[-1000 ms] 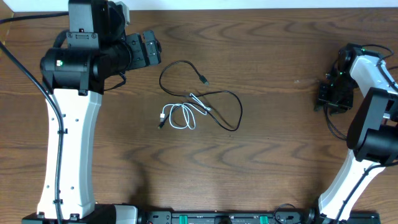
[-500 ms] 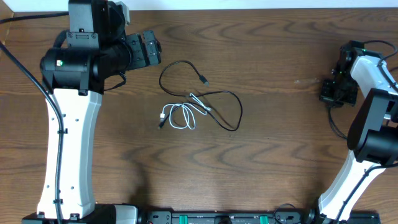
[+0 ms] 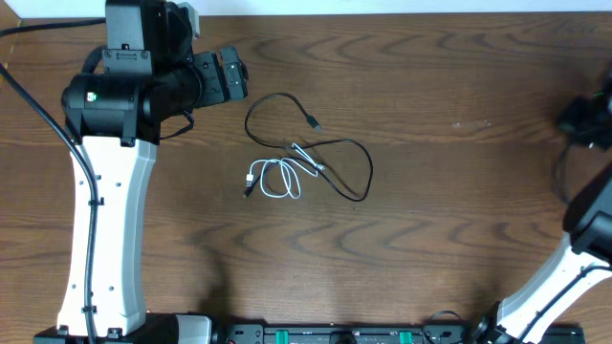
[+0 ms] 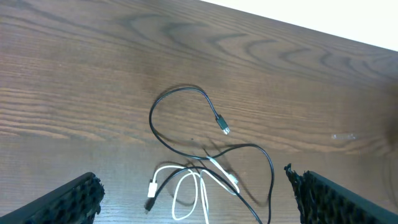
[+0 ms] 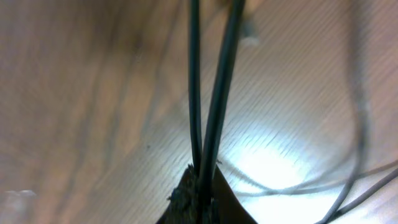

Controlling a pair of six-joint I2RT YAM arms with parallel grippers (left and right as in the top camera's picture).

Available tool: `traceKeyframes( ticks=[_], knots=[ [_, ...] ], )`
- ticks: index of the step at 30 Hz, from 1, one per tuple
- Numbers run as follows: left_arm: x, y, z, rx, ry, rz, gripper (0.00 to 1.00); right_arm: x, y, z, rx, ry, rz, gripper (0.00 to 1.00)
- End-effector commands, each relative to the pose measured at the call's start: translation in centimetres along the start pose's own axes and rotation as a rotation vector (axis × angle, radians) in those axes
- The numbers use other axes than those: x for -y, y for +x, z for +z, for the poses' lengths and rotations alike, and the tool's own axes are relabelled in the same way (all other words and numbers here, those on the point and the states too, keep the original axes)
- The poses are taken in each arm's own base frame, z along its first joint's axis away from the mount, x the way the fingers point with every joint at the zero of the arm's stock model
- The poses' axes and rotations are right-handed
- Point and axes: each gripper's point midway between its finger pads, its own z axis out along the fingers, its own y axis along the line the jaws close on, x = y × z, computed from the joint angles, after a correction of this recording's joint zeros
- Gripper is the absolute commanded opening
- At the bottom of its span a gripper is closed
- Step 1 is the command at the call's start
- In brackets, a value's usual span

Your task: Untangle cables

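Observation:
A thin black cable [image 3: 350, 156] and a shorter white cable [image 3: 278, 182] lie tangled at the table's middle. The white one is looped and crosses the black one near its plugs. Both show in the left wrist view, black [image 4: 178, 92] above white [image 4: 200, 188]. My left gripper [image 3: 230, 77] is open and empty, up and to the left of the tangle; its fingers [image 4: 193, 186] frame the cables from above. My right gripper [image 3: 585, 117] is at the far right edge, far from the tangle. In its wrist view the fingers [image 5: 199, 182] meet at a point, with two strands of another black cable gripped between them.
The left arm's white column [image 3: 105, 220] runs down the left side of the brown wooden table [image 3: 430, 239]. The right arm [image 3: 583, 220] stands at the right edge with its own dark cord hanging beside it. A black rail [image 3: 335, 334] lines the front edge.
My right gripper has swung from about the right quarter of the table out to the far right edge. The left arm and both cables at the middle have not moved.

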Motion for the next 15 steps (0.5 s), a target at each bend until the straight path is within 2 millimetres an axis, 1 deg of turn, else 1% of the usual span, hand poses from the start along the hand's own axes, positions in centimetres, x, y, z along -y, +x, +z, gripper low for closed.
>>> traceKeyframes(
  ticks=[1,4,6,9,10,13,15],
  knots=[
    [-0.1,0.3,0.4,-0.018,0.005,0.008,1.00,1.3,-3.4,-3.8,0.086,-0.063,0.091,0.01],
    [-0.1,0.3,0.4,-0.018,0.005,0.008,1.00,3.6,-5.8,-7.4,0.160,-0.070,0.144,0.01],
    [-0.1,0.3,0.4,-0.018,0.005,0.008,1.00,4.8,-7.0,-9.7,0.208,-0.067,0.170,0.01],
    [-0.1,0.3,0.4,-0.018,0.005,0.008,1.00,7.3,-8.6,-13.8,0.309,-0.028,0.215,0.01],
    [-0.1,0.3,0.4,-0.019,0.005,0.007,1.00,8.4,-9.0,-15.1,0.348,0.003,0.242,0.01],
    [-0.1,0.4,0.4,-0.023,0.003,0.007,1.00,12.3,-9.2,-19.0,0.454,0.142,0.357,0.01],
    [-0.2,0.6,0.4,-0.030,0.002,0.005,1.00,14.2,-8.7,-20.6,0.487,0.209,0.422,0.01]
  ],
)
